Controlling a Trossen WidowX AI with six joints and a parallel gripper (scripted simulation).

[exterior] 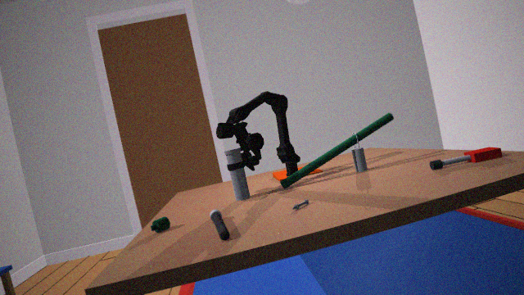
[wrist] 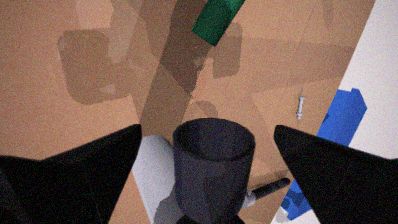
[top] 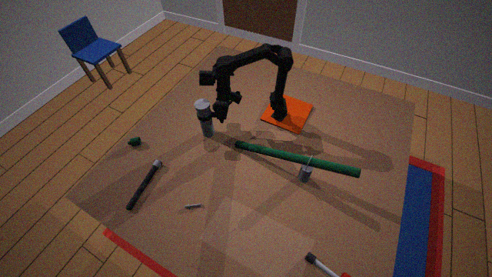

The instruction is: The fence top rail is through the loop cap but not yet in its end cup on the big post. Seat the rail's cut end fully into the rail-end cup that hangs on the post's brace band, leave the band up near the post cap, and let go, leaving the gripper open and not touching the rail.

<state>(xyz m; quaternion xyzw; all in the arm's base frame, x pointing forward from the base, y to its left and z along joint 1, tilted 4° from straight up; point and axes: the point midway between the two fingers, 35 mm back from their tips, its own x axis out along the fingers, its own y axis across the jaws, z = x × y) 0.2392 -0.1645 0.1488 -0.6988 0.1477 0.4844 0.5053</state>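
Observation:
The green rail [top: 277, 152] [exterior: 327, 159] [wrist: 220, 20] slopes through the wire loop on the short grey post [top: 305, 175] [exterior: 359, 161]. Its cut end is low, at or near the table, short of the big post, and outside the cup. The big grey post [top: 207, 130] [exterior: 241, 184] [wrist: 152, 162] stands upright. Its dark brace band [exterior: 234, 166] sits up near the post cap [top: 202, 104] [exterior: 233, 152]. The dark rail-end cup [wrist: 214, 175] hangs on the band, mouth visible and empty. My gripper [top: 221, 115] [exterior: 252, 163] [wrist: 209, 131] is open, fingers either side of the cup, holding nothing.
A dark rod with a grey end [top: 142, 186] [exterior: 219, 225] [wrist: 270, 187], a small bolt [top: 194, 205] [exterior: 300, 205] [wrist: 300, 106] and a green fitting [top: 134, 141] [exterior: 160, 224] lie on the table. A red-handled tool [top: 323, 265] [exterior: 485, 154] lies farther off. The arm's base stands on an orange plate [top: 304, 111].

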